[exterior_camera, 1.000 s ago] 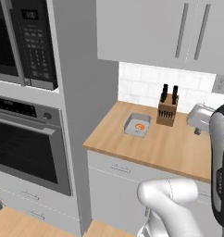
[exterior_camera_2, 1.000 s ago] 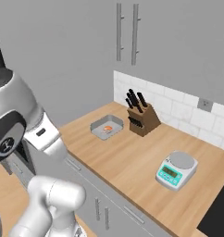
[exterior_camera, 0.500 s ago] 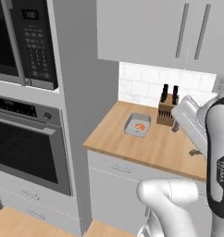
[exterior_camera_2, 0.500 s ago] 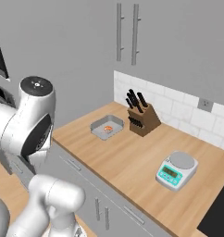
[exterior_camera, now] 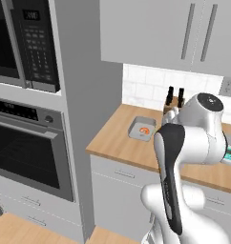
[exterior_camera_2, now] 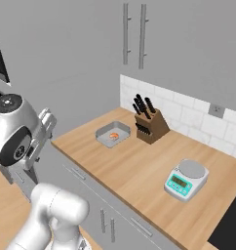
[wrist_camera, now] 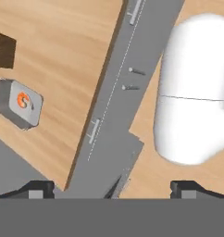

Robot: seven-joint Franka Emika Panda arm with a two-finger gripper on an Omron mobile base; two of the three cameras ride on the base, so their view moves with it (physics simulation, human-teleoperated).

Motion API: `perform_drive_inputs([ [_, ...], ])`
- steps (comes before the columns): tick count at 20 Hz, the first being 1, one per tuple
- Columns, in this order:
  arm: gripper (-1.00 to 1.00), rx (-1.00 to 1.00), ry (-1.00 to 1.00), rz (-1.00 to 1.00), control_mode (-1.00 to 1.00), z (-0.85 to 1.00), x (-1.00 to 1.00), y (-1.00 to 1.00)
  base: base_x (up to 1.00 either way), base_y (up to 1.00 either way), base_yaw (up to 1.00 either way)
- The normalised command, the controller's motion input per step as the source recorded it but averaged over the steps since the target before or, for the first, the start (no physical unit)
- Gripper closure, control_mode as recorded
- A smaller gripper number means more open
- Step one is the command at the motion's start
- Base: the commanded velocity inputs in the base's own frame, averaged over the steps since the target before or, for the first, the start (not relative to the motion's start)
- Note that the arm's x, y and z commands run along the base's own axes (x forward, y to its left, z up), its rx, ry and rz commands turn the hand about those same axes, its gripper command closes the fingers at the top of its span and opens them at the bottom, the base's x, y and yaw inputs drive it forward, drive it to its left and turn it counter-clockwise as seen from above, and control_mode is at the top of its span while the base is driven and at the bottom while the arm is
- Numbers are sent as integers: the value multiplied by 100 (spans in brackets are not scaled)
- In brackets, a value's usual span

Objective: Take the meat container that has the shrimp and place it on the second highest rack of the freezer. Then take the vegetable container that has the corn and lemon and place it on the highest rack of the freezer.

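Note:
The meat container (exterior_camera: 142,129) is a shallow grey tray on the wooden counter, near the back left corner. A small curled orange shrimp (exterior_camera_2: 113,135) lies in it. In the hand view the same tray (wrist_camera: 20,102) sits far off at the left. My gripper (wrist_camera: 113,190) hangs high over the counter's front edge. It is open, its two dark fingertips (wrist_camera: 40,187) stand wide apart, and nothing is between them. The freezer, the vegetable container, the corn and the lemon are out of view.
A wooden knife block (exterior_camera_2: 149,124) stands just right of the tray by the tiled wall. A green-faced kitchen scale (exterior_camera_2: 186,178) sits further right. A wall oven (exterior_camera: 26,152) and microwave (exterior_camera: 22,43) fill the cabinet left of the counter. Grey drawers (wrist_camera: 118,88) run below the counter edge.
The arm has swung from the right edge of the left base view toward the middle and folded over the counter front. The tray has not moved. The jaws stay open.

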Motion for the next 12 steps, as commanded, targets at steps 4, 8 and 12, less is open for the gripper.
perform_drive_inputs([
  [4, -100, 0, 28, -38, -100, 20, 71, 0, 0, 0, 0],
  [8, -100, -3, 6, -50, -100, -10, 39, 0, 0, 0, 0],
  [12, -100, 0, 0, -26, -100, -18, 20, 0, 0, 0, 0],
])
